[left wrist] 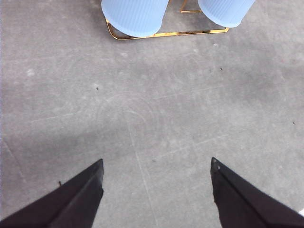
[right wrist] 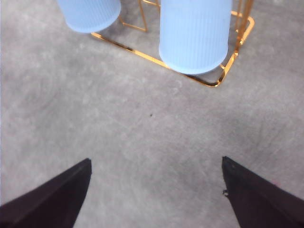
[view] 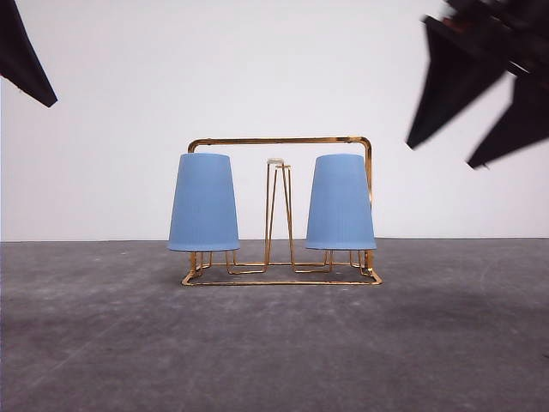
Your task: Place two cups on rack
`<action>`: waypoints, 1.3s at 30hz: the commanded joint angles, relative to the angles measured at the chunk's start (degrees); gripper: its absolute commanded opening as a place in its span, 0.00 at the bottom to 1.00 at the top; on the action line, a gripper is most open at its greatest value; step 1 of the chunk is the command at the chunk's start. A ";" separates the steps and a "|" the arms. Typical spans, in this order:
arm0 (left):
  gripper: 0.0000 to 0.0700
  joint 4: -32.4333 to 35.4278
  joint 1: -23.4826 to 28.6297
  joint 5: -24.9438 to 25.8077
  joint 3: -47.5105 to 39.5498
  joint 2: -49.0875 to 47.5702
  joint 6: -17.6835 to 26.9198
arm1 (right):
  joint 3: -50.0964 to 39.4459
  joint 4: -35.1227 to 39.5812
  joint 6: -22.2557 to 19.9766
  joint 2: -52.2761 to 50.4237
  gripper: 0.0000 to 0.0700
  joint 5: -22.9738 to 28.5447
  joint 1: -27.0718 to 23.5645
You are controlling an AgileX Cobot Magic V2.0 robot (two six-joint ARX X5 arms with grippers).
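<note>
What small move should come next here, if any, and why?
Probably just pull both arms further back to rest. Both cups, the left cup and right cup, sit upside down on the rack. The left gripper and right gripper are open, holding nothing, off the rack.

No text, label, brand, number or sign can be read anywhere in these pictures. The two cups show plain ribbed blue sides with no print, and the wire rack carries no tag or marking. The grey table and the white wall behind are likewise unlettered.
</note>
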 commanded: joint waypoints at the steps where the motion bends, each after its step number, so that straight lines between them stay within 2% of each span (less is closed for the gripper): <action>1: 0.59 0.58 -0.22 -0.63 0.20 0.26 -0.14 | -2.92 5.10 5.26 -2.14 0.77 -0.10 0.28; 4: 0.59 0.58 -0.22 -1.22 0.20 0.28 -0.12 | -7.50 11.23 8.26 -4.61 0.78 0.40 0.29; 7: 0.60 0.44 -0.22 -1.21 0.20 0.26 -0.12 | -8.24 11.86 8.58 -4.66 0.77 0.51 0.28; 8: 0.57 0.37 -0.22 -1.21 0.20 0.26 0.03 | -8.24 11.81 8.56 -4.60 0.73 0.56 0.28; 9: 0.51 0.32 -0.22 -1.20 0.20 0.26 0.33 | -8.24 11.81 8.54 -4.60 0.64 0.63 0.28; 11: 0.15 0.52 -0.22 -0.94 0.20 0.28 2.24 | -8.24 11.91 8.48 -4.63 0.20 0.62 0.28; 12: 0.03 0.67 -0.22 -0.73 0.20 0.28 3.61 | -8.24 11.90 8.34 -4.64 0.00 0.66 0.28; 15: 0.00 0.97 -0.22 -0.73 0.22 0.28 10.55 | -8.24 11.92 8.19 -4.62 0.02 1.50 0.28; 18: 0.00 0.91 -0.22 -0.75 0.22 0.24 13.67 | -8.24 11.92 8.20 -4.71 0.02 1.48 0.28; 34: 0.00 1.20 -0.17 -0.79 0.01 -0.47 14.05 | -8.24 15.24 8.19 -4.71 0.02 1.92 0.28; 36: 0.00 3.07 0.73 -0.77 -1.71 -2.00 15.07 | -8.24 15.45 8.19 -4.71 0.02 1.92 0.28; 39: 0.00 12.48 3.67 -0.75 -10.00 -8.31 15.08 | -8.24 15.52 8.19 -4.71 0.02 1.92 0.28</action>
